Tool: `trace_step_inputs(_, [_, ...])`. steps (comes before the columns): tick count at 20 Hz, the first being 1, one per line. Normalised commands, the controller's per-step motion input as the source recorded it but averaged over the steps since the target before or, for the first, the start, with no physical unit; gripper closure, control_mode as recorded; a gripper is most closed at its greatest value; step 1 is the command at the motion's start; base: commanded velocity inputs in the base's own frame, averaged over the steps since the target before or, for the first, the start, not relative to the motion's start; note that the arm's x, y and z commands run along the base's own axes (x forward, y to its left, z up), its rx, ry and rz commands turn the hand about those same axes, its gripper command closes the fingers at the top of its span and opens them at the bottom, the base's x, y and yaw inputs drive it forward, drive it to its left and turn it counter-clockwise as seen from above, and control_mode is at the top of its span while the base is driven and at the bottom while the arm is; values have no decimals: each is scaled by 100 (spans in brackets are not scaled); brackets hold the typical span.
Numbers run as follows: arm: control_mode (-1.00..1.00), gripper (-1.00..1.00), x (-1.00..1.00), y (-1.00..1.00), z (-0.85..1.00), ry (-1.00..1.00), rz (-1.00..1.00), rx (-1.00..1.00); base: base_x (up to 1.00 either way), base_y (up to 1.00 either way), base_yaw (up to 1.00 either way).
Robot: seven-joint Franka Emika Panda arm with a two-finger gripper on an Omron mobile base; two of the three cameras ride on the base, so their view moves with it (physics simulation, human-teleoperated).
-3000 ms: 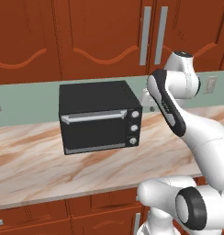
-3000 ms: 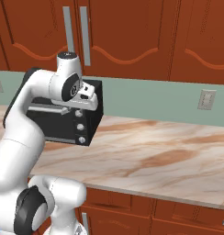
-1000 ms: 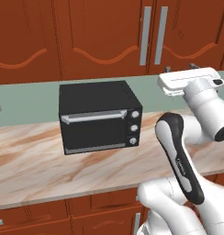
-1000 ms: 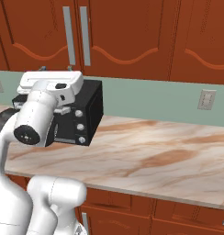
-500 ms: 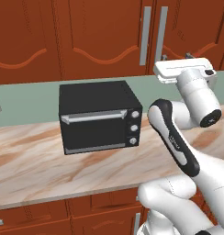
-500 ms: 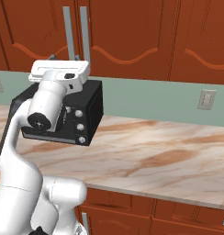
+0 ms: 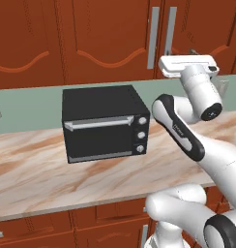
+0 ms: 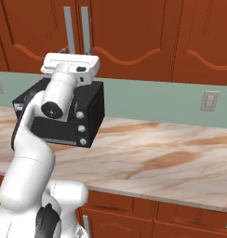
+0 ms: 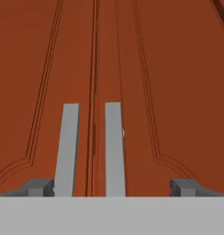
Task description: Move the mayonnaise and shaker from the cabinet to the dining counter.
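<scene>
Left base view, cabinet (image 7: 105, 38): red-brown wall unit spanned the top, doors shut, arched panels facing the arm.
Wall counter (image 7: 52, 179): beige marble top ran beneath the cabinet.
Toaster oven (image 7: 104, 122): black box stood on the wall counter, left of the arm.
Gripper (image 9: 112, 187): raised to the door seam, jaws spread wide, nothing between them.
Handles (image 9: 113, 149): two silver bars hung side by side, framed between the fingertips (image 9: 38, 187).
</scene>
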Motion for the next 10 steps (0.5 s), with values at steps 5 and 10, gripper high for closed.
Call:
trace_step_inputs(5, [-100, -100, 43, -14, 4, 0, 0, 4, 0, 0, 0])
trace_step_inputs(10, [-100, -100, 36, -3, 0, 0, 0, 2, 0, 0, 0])
